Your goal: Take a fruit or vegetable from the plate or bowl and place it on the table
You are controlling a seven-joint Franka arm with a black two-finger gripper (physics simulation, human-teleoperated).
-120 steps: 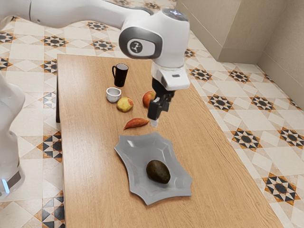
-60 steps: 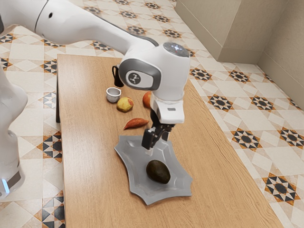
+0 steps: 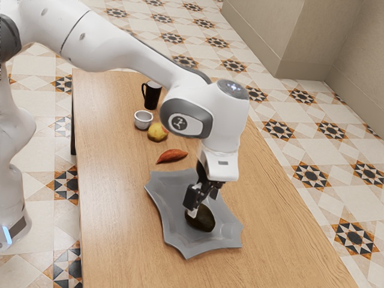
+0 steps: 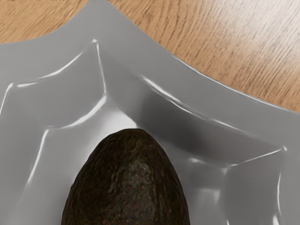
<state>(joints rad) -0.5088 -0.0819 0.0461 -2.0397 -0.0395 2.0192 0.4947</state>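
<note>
Open-fingered, the gripper (image 3: 202,205) points down into the gray dish (image 3: 167,233) at the avocado (image 3: 203,221), one fingertip right by its edge; whether they touch, I cannot tell. The avocado lies inside the dish, on its bottom. Outside, on the table (image 3: 114,198), a sweet potato (image 3: 172,156) rests near the rim. Farther off, a yellow fruit (image 3: 157,132) sits just beside a small white bowl (image 3: 143,123), and a black mug (image 3: 151,98) stands upright near them.

Homelike room; kitchen or dining area, cannot tell which. Star-patterned tile floor (image 3: 312,175), beige wall (image 3: 354,45) far right, wooden counter (image 3: 114,210) with black mug (image 3: 153,98), grey dish (image 3: 167,185).
</note>
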